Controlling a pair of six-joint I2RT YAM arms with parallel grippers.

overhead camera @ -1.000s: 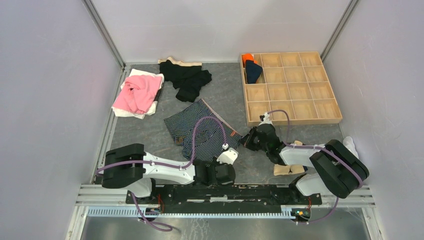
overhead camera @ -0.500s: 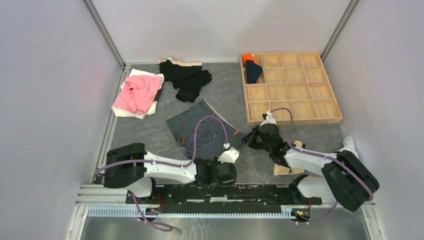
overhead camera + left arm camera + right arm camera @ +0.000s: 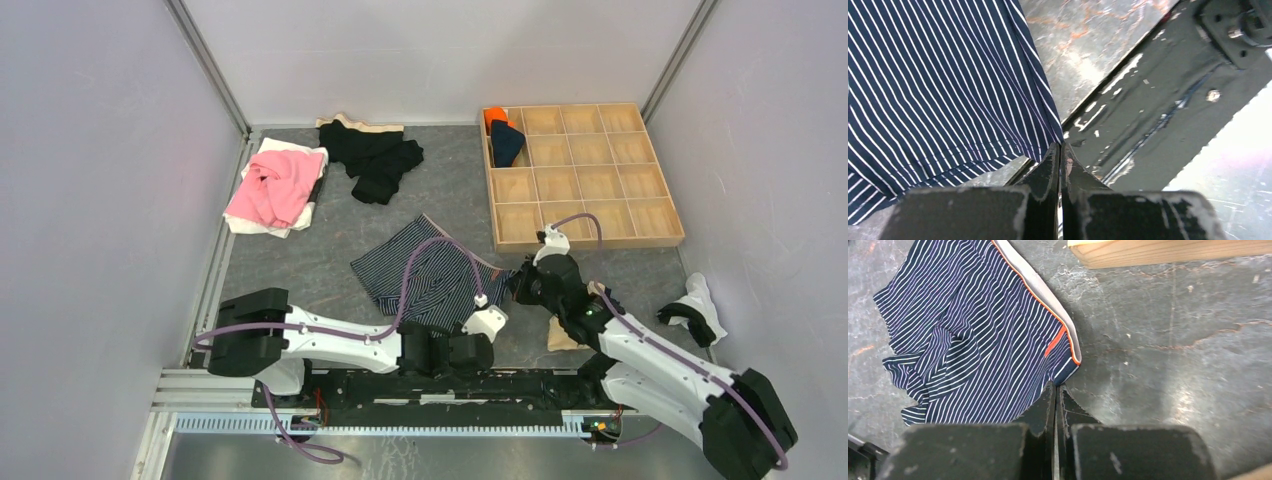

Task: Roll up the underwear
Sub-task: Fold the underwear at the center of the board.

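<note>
Striped underwear (image 3: pixel 430 280): navy with thin pale stripes and an orange-edged pale waistband. It is spread on the grey table (image 3: pixel 300 265) between the 2 arms, near the tray's near-left corner.
Left gripper (image 3: pixel 1059 150): the fingers are pressed together and pinch a hem corner at the near edge of the striped underwear, just beside the mounting rail (image 3: pixel 1158 100).
Right gripper (image 3: pixel 1055 390): the fingers are pressed together and pinch the end corner of the waistband, on the cloth's right side.
White underwear (image 3: pixel 697 308): white with black trim. It is crumpled by the right wall, well apart from both grippers.
Tray (image 3: pixel 560 106): wooden and divided into compartments, at the far right. An orange bundle (image 3: pixel 497 118) and a navy bundle (image 3: pixel 507 143) are seen in its far-left compartments.
Pink garment (image 3: pixel 272 188): heaped on a white cloth at the left edge.
Black garments (image 3: pixel 375 155): piled at the far side, between the pink garment and the tray.
Tan cloth (image 3: pixel 558 340): partly hidden under the right arm.
</note>
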